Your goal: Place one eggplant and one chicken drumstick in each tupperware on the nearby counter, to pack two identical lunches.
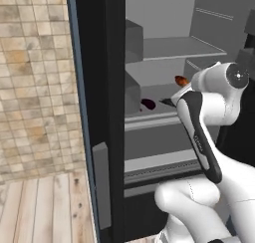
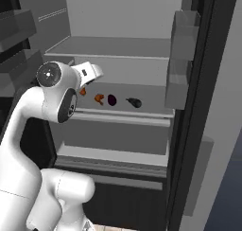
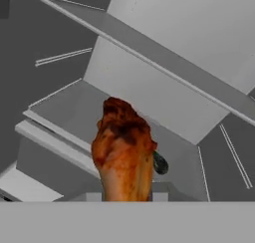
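A browned chicken drumstick (image 3: 124, 152) rises right in front of the hand camera, and my gripper (image 3: 127, 196) is shut on its lower end inside the open fridge. The same drumstick (image 1: 181, 79) shows at my hand, just above the middle shelf (image 2: 123, 112). On that shelf lie a second drumstick (image 2: 99, 99), a purple eggplant (image 2: 112, 100) and a darker eggplant (image 2: 134, 102). From the left base view, the eggplants (image 1: 148, 104) lie left of my hand. A dark eggplant tip (image 3: 160, 163) peeks out behind the held drumstick. The tupperware and the counter are out of view.
The fridge's black door edge (image 1: 99, 112) stands close on the left. Grey door bins (image 2: 182, 59) hang on the right side. An upper shelf (image 2: 113, 48) sits above my hand and drawers (image 2: 113, 156) below it. A tiled wall (image 1: 30, 87) and wood floor (image 1: 45, 207) lie to the left.
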